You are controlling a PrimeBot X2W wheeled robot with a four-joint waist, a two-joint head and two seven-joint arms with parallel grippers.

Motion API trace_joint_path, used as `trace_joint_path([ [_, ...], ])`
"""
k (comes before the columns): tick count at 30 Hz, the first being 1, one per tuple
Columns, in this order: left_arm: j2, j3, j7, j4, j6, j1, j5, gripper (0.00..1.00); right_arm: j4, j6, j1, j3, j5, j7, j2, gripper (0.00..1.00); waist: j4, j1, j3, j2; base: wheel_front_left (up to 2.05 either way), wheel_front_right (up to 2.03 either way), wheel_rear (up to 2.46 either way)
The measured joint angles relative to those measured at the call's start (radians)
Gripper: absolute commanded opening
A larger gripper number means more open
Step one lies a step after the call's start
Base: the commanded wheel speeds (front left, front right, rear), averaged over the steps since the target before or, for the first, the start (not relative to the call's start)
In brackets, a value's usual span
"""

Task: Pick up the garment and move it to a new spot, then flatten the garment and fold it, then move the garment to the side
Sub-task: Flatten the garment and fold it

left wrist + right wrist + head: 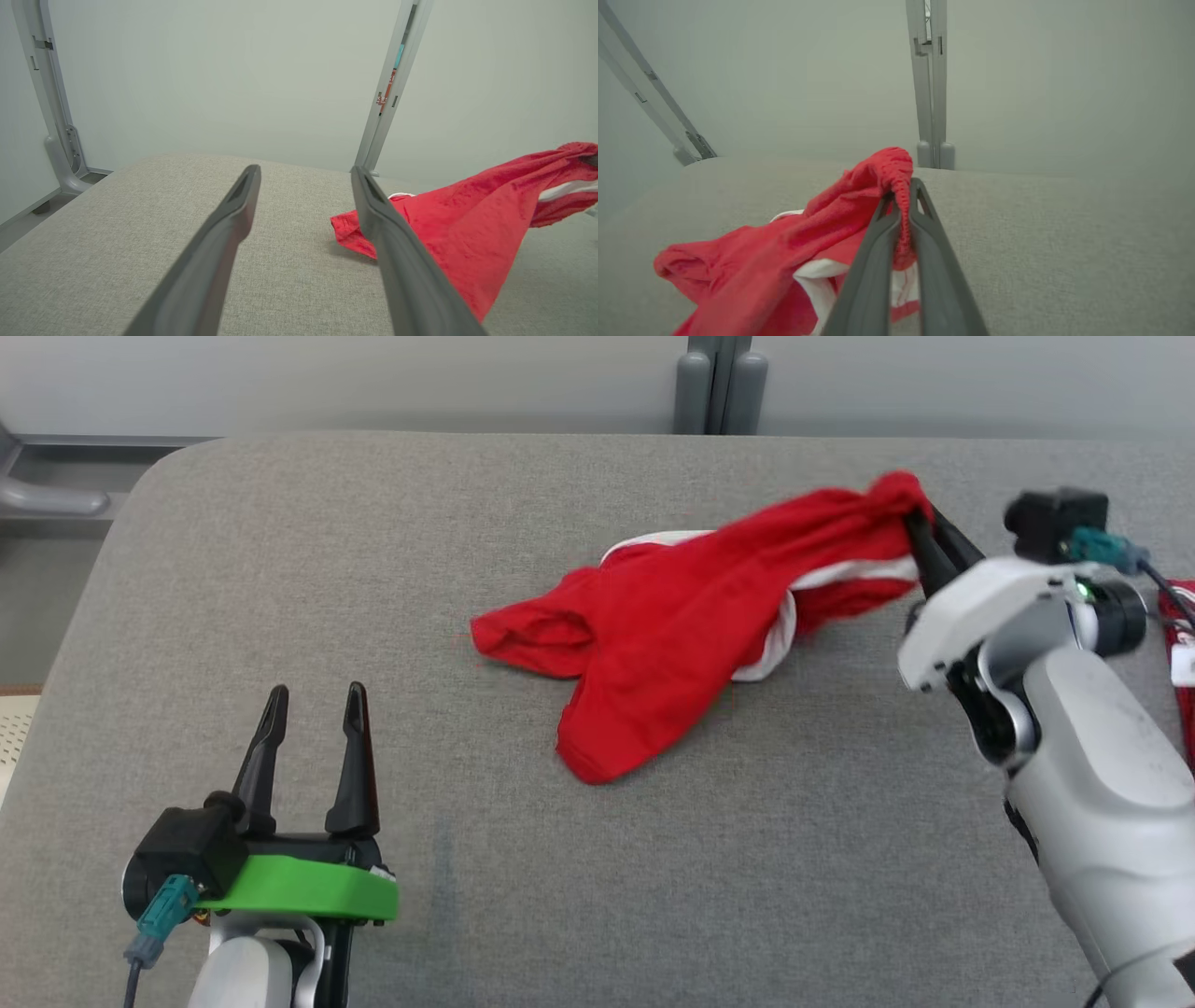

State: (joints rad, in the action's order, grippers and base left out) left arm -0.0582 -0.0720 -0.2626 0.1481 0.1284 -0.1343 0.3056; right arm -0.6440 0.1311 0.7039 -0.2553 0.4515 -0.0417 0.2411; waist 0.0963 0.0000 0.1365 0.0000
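**Head view.** At 7 o'clock the left claw stands over bare desk with its two fingers spread wide. It holds nothing, and its tips point toward 12 o'clock. The garment, red with white trim, occupies the centre. Its long axis runs from about 8 o'clock up to 2 o'clock, with the crumpled lower end resting on the desk. The far end is gathered into a knot at 2 o'clock, where the right claw has its fingers pinched tight on the fabric and holds that end raised.

**Left wrist view.** The garment lies toward 2 o'clock of the open left claw, apart from it.

**Right wrist view.** A fold of the cloth is clamped between the closed fingers of the right claw, and the rest trails toward 8 o'clock.

The loose end is probably nearer the left arm. Any carry would likely drag that end along the long axis.
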Motion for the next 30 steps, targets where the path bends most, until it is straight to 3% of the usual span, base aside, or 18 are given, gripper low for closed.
trace_joint_path([
  [7, 0.000, 0.009, 0.000, -0.003, 0.000, 0.000, 0.000, 1.00, 0.021, 0.000, -0.163, 0.159, -0.062, 0.002, -0.006, 0.00, -0.022, 0.0000, 0.009, 0.0000, 0.00, 0.00, 0.00],
  [13, 0.001, 0.007, 0.000, -0.002, 0.000, -0.001, 0.000, 1.00, 0.218, 0.000, -0.290, 0.239, -0.101, 0.050, -0.039, 0.00, -0.040, 0.0000, 0.008, 0.0000, 0.00, 0.00, 0.00],
  [22, 0.000, 0.004, 0.000, -0.006, 0.000, -0.003, -0.001, 1.00, 0.488, 0.000, -0.561, 0.376, -0.248, 0.294, -0.111, 0.00, -0.061, 0.0000, 0.011, 0.0000, 0.00, 0.00, 0.00],
  [23, 0.000, 0.003, 0.000, -0.006, 0.000, -0.004, -0.001, 1.00, 0.498, 0.000, -0.571, 0.384, -0.257, 0.308, -0.117, 0.34, -0.062, 0.0000, 0.012, 0.0000, 0.00, 0.00, 0.00],
  [24, 0.000, 0.002, 0.000, -0.005, 0.000, -0.007, -0.001, 1.00, 0.509, 0.000, -0.583, 0.391, -0.266, 0.323, -0.125, 1.00, -0.064, 0.0000, 0.014, 0.0000, 0.00, 0.00, 0.00],
  [30, -0.002, -0.006, 0.000, 0.000, 0.000, -0.015, -0.001, 1.00, 0.584, 0.000, -0.614, 0.397, -0.271, 0.349, -0.151, 1.00, -0.062, 0.0000, 0.014, 0.0000, 0.00, 0.00, 0.00],
])
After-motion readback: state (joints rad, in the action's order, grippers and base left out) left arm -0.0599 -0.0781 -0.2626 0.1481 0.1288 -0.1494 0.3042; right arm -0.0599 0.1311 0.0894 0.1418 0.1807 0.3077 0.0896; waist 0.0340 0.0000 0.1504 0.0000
